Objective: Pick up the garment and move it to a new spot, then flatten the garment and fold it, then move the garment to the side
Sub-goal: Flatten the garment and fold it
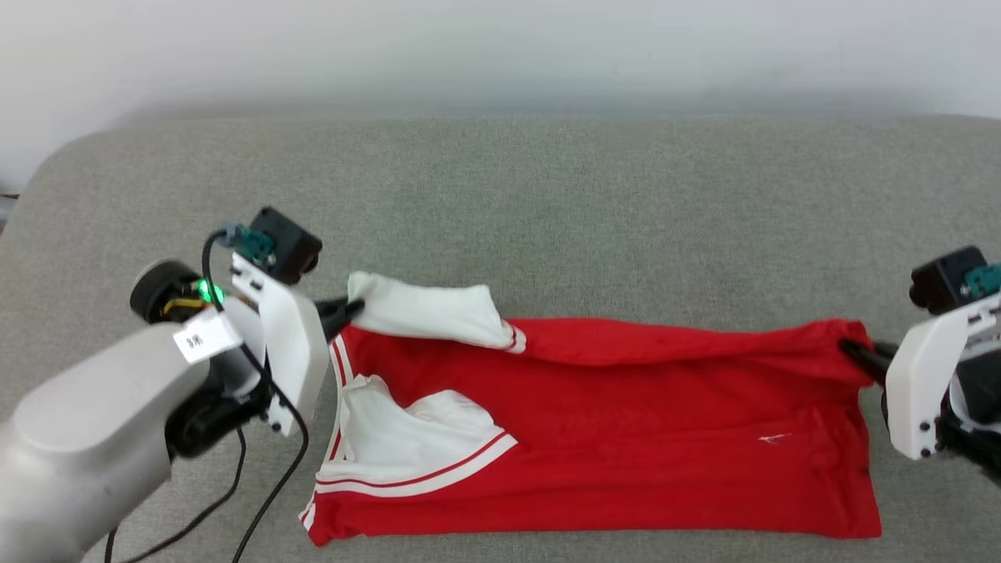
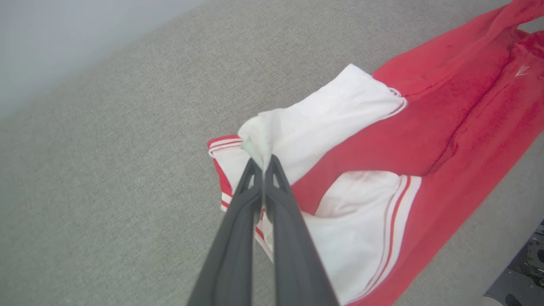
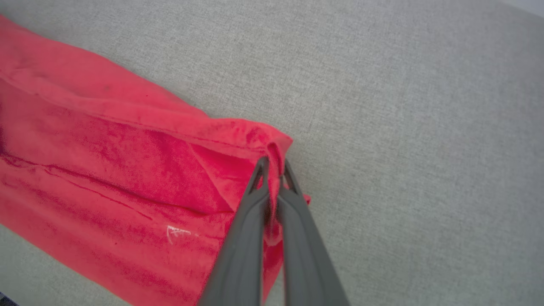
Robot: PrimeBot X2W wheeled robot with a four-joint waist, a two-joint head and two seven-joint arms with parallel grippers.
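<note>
Head view: we find the garment (image 1: 626,438) lying stretched across the grey bench (image 1: 547,195), collar end at 9 o'clock and hem at 3 o'clock. The left gripper (image 1: 348,311) sits at its 10 o'clock corner, the right gripper (image 1: 852,352) at its 2 o'clock corner.

Left wrist view: the left jaws are pressed together, pinching the tip of a white panel (image 2: 323,119).

Right wrist view: the right jaws are closed on a bunched red hem corner (image 3: 272,146), with bare bench at 3 o'clock.
</note>
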